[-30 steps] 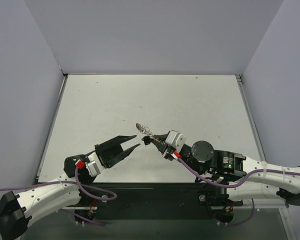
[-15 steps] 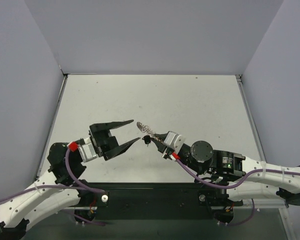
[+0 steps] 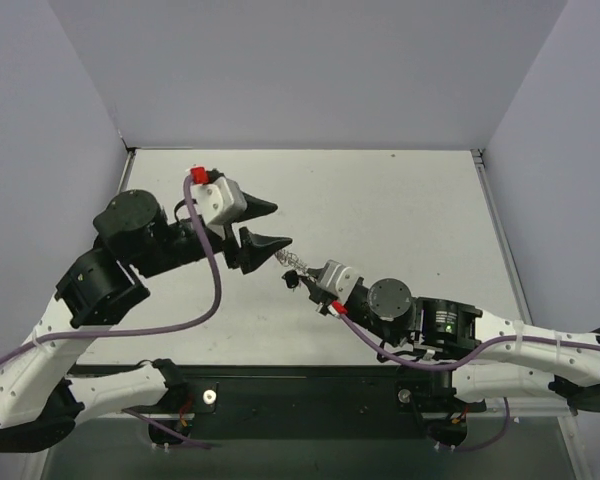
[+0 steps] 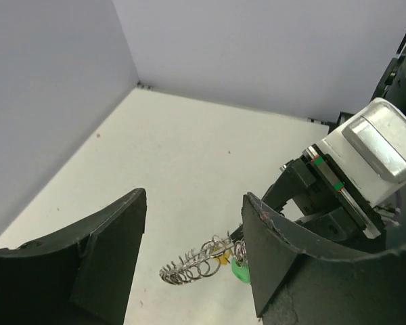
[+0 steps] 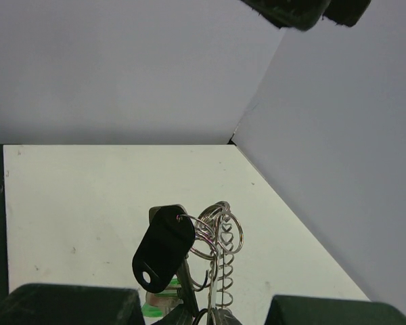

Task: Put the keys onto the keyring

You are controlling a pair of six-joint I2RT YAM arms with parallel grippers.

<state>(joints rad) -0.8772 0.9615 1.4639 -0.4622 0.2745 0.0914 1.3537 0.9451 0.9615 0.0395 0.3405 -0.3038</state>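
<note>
Now the right gripper [image 3: 302, 282] is clamped on the keyring [image 5: 220, 233] — a black key [image 5: 164, 247] threaded on it — while the left gripper [image 3: 280, 224] hovers just beside, jaws wide apart.

Three views. The top camera sits high behind the arm bases and looks down over the whole worktop [image 3: 400, 200] and its grey walls, from far off. The left wrist camera peers out between the fingers of the left claw [image 4: 194, 195], close to the keyring [image 4: 196, 263], facing the right arm. The right wrist camera looks along the right claw [image 5: 204, 298] toward a far wall corner, very near the same keyring. All three views share that keyring.
</note>
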